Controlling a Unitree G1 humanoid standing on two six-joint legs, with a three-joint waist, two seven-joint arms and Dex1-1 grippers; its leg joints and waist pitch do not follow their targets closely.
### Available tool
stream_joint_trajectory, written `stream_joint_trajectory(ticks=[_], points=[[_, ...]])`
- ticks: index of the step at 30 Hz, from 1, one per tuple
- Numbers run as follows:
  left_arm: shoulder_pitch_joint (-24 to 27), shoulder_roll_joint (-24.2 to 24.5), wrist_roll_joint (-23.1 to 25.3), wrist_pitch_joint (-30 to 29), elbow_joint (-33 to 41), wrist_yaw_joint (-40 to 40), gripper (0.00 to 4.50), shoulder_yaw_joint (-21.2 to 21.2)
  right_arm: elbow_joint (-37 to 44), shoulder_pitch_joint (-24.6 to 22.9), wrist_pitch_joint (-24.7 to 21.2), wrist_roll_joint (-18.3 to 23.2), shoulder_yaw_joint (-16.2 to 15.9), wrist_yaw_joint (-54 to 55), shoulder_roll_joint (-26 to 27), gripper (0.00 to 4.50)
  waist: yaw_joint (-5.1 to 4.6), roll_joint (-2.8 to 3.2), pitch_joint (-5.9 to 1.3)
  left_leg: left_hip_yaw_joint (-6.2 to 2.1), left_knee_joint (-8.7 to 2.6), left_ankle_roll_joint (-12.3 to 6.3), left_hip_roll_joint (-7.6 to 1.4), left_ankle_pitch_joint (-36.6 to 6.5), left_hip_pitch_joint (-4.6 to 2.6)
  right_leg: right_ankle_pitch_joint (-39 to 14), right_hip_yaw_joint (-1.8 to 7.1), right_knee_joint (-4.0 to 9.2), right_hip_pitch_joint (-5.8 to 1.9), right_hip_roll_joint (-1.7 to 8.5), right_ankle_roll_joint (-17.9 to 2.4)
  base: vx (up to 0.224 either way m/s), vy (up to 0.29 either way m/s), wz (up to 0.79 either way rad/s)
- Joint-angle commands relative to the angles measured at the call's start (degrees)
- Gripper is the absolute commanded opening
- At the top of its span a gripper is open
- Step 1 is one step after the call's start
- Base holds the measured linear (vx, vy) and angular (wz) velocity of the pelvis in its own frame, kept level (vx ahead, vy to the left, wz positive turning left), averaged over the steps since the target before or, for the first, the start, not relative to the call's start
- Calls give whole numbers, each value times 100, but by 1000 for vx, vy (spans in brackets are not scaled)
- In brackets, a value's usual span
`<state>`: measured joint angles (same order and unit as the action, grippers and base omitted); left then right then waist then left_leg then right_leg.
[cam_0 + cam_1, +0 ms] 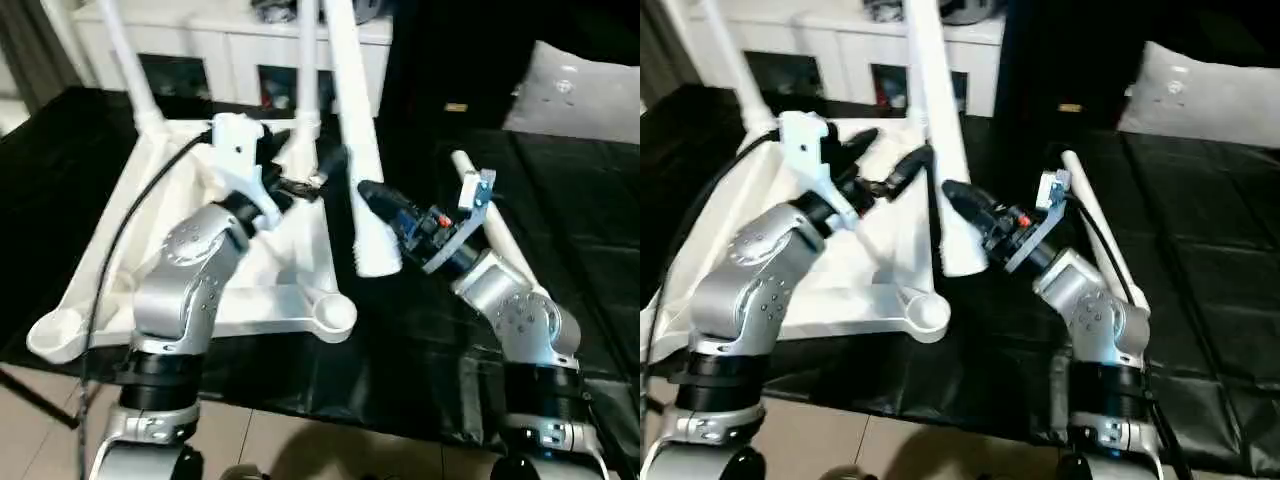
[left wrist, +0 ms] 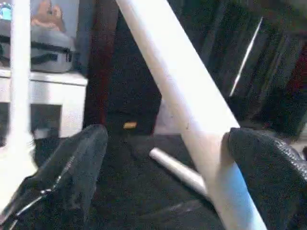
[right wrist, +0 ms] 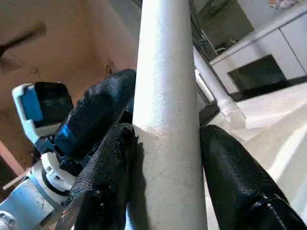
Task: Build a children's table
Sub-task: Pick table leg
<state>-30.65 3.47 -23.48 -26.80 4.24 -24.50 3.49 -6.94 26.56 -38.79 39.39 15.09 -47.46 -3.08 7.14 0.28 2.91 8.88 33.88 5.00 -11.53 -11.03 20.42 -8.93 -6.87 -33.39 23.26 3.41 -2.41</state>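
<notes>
Children's table (image 1: 290,270) upside down on black table (image 1: 560,250): 2 legs socketed, 1 loose beside. Right end effector (image 3: 165,139) clamps 4th leg (image 1: 355,150); left end effector (image 2: 163,163) wide around it.

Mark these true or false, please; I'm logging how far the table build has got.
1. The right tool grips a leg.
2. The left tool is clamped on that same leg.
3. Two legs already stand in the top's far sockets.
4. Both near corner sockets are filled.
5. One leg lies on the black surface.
1. True: the right tool is closed around a leg.
2. False: the left tool is open, one finger beside the leg.
3. True: two legs rise from the far corners of the top.
4. False: both near sockets are empty.
5. True: a spare leg lies on the black surface.
</notes>
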Motion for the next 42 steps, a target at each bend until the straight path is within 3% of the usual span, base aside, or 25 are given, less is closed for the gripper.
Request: stream_joint_trajectory(ticks=[1, 4, 5, 9, 10, 11, 14, 15, 17, 18, 22, 24, 29, 31, 33, 42], points=[[-217, -226, -495, -267, 94, 169, 450, 248, 235, -63, -66, 220, -82, -191, -31, 181, 27, -58, -407, 17, -353, -289, -145, -581, 16, -2086, 310, 458, -356, 496, -307, 0, 0, 0], [-255, -412, -862, -435, 88, 203, 450, 406, 284, -105, -51, 265, -137, -247, -38, 181, 57, -73, -400, 20, -346, -305, -136, -538, 32, -2142, 305, 470, -359, 494, -269, 0, 0, 0], [-228, -542, -1409, -768, 216, 64, 450, 470, 336, -140, -13, 253, -220, -251, -33, 181, 69, -77, -401, 31, -337, -287, -136, -490, 35, -2115, 314, 453, -361, 500, -285, 0, 0, 0], [-196, -579, -1621, -934, 315, -9, 450, 435, 384, -157, 132, 93, -353, -218, -43, 181, 92, -71, -390, 18, -353, -269, -137, -552, 31, -2258, 300, 490, -350, 486, -179, 0, 0, 0], [-185, -593, -1603, -969, 343, 11, 450, 398, 426, -167, 313, -105, -487, -169, -55, 181, 92, -71, -390, 18, -353, -269, -137, -552, 31, -2258, 300, 490, -350, 486, -179, 0, 0, 0], [-177, -613, -1526, -963, 340, 67, 450, 355, 465, -169, 556, -364, -643, -83, -48, 181, 89, -61, -386, 14, -353, -211, -136, -588, 36, -2367, 294, 508, -345, 486, -50, 0, 0, 0], [-166, -576, -708, -542, 128, 404, 450, 70, 522, -186, 1356, -1169, -1130, 285, 63, 181, 71, -52, -379, 1, -367, -131, -124, -648, 26, -2514, 286, 542, -327, 468, 197, 0, 0, 0], [-182, -643, -535, -314, 57, 554, 450, 38, 453, -180, 1730, -1528, -1284, 550, 144, 181, 65, -21, -377, -3, -372, -116, -116, -705, 18, -2558, 283, 553, -332, 469, 261, 0, 0, 0], [-209, -772, -555, -236, 42, 742, 450, 105, 369, -178, 2058, -1820, -1403, 756, 206, 181, 59, -23, -396, -11, -373, -96, -126, -705, 11, -2420, 282, 542, -338, 476, 203, 0, 0, 0], [-225, -867, -611, -232, 58, 909, 423, 161, 312, -186, 2285, -2011, -1490, 878, 239, 181, 61, -22, -400, -18, -372, -87, -140, -678, 14, -2294, 290, 519, -338, 474, 149, 0, 0, 0], [-205, -1093, -131, 205, -112, 1421, 409, -6, 142, -195, 3077, -2303, -1568, 1251, 625, 181, 46, -36, -399, -22, -382, -172, -162, -685, 25, -1820, 318, 458, -340, 467, -124, 0, 0, 0], [-187, -1291, -22, 427, -240, 1702, 375, 110, 24, -214, 3593, -2661, -1746, 1446, 658, 181, 55, -25, -402, -20, -376, -175, -158, -678, 28, -1771, 324, 449, -362, 485, -151, 0, 0, 0], [-178, -1422, 150, 752, -354, 1878, 364, 111, -253, -230, 4343, -3193, -1926, 1857, 674, 181, 37, -41, -390, -18, -382, -191, -141, -750, 38, -1912, 323, 463, -367, 485, -49, 0, 0, 0], [-148, -1477, 162, 773, -381, 1938, 331, 59, -426, -210, 4768, -3514, -2000, 2049, 645, 181, 19, -34, -388, -16, -380, -165, -143, -777, 34, -1973, 323, 471, -354, 489, -52, 0, 0, 0], [-130, -1496, 178, 781, -396, 1948, 327, 21, -445, -218, 4830, -3549, -1997, 2090, 667, 181, -8, -8, -379, -23, -385, -188, -144, -842, 35, -1939, 322, 464, -357, 477, -99, 0, 0, 0], [-96, -1554, 184, 943, -497, 1991, 255, -93, -762, -232, 5369, -3680, -2101, 2288, 721, 181, -84, -2, -391, -20, -371, -285, -145, -840, 42, -1649, 331, 435, -374, 471, -287, 0, 0, 0]])
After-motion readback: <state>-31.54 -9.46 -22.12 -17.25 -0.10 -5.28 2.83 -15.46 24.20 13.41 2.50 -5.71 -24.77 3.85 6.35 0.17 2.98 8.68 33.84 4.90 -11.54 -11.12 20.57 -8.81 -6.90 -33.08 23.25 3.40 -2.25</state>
